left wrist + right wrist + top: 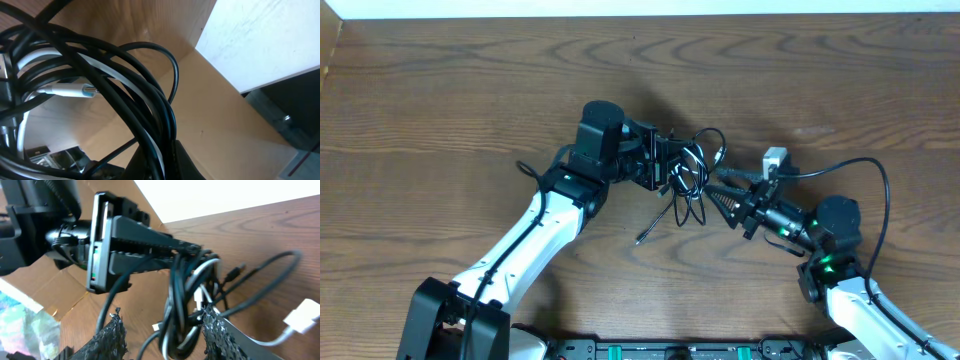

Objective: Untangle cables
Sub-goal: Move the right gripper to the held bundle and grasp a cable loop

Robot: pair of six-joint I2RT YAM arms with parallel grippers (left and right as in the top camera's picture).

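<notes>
Where the left gripper (pixel 669 170) clamps cables (pixel 688 190) (tangled), a white plug (pixel 775 157) hangs apart.

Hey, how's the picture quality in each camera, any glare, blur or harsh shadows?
Overhead: sharp, evenly lit, only soft shadows by the cables. Left wrist: the cables sit so close they fill the left half of the frame; white panel glares. Right wrist: top edge washed out, lower-left background blurred.

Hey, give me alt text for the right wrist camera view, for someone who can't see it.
The left gripper, shut, pinches a tangled bundle of black and white cables. The right gripper stands open, one textured finger on either side of the bundle's lower loops. A white plug hangs in the air at right.
</notes>
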